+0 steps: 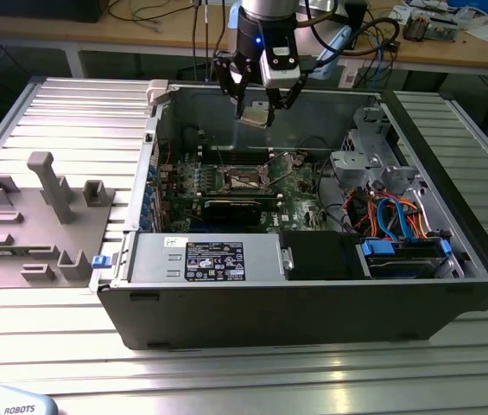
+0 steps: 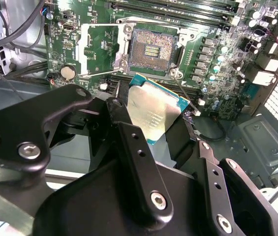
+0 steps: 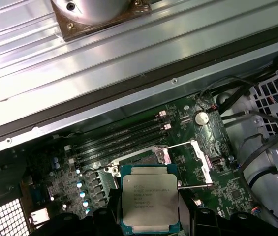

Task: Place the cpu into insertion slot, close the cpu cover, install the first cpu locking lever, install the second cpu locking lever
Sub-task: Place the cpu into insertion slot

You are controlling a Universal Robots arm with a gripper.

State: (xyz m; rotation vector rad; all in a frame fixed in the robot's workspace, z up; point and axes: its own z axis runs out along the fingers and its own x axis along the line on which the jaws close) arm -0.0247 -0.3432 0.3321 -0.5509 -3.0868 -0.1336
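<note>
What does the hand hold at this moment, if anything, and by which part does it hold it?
The hand holds the cpu by two opposite side edges, with its metal top left bare, clear of the insertion slot.

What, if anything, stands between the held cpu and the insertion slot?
Nothing visible does. The gripper holds the cpu above the open case, and in the second wrist view the insertion slot lies uncovered and empty on the board below.
</note>
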